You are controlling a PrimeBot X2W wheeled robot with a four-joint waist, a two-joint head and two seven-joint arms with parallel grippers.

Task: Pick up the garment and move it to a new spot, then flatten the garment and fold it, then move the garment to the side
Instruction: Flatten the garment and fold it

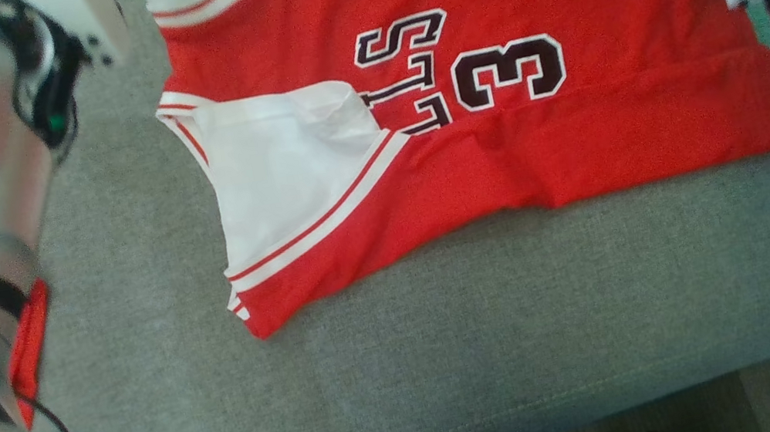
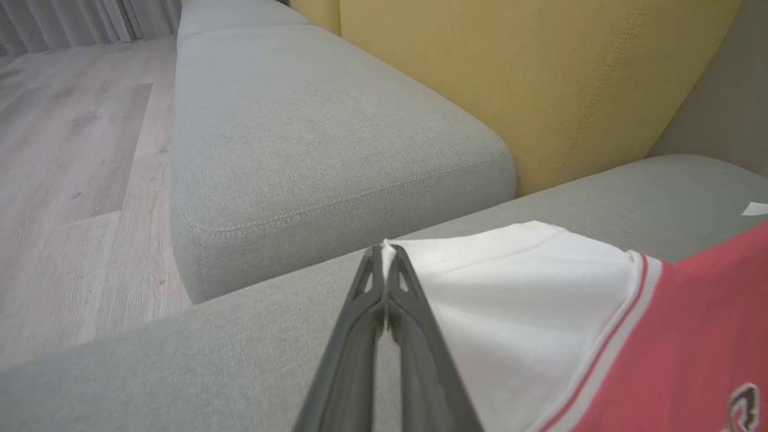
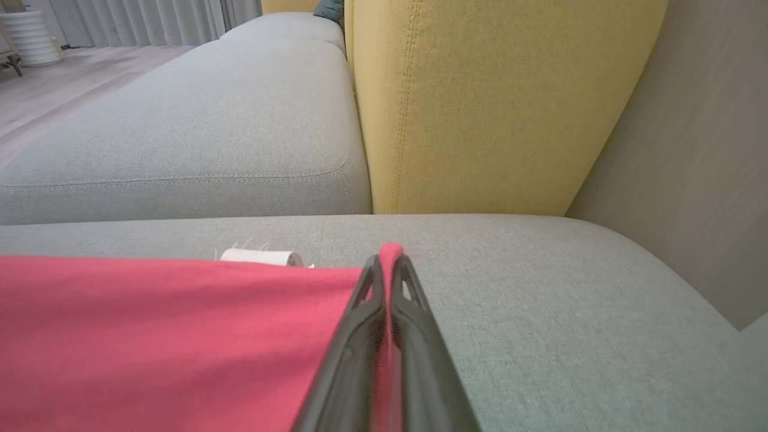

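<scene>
Gripping the red sleeveless fabric jersey with white trim and dark lettering point(image 1: 576, 145) at two edges.
Clamped tight with the left gripper point(image 2: 384, 251) on a white corner at the garment's left; clamped tight with the right gripper point(image 3: 390, 257) on a red edge at its right. Spread across the grey woven sofa seat cushion point(image 1: 457, 368), lettering facing up, creased along the near edge. Backed at the far side by a yellow upholstered backrest point(image 2: 510, 84); bordered further left by pale wood flooring point(image 2: 66, 156).

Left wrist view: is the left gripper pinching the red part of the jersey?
No, the left gripper is shut on a white edge of the jersey.
</scene>
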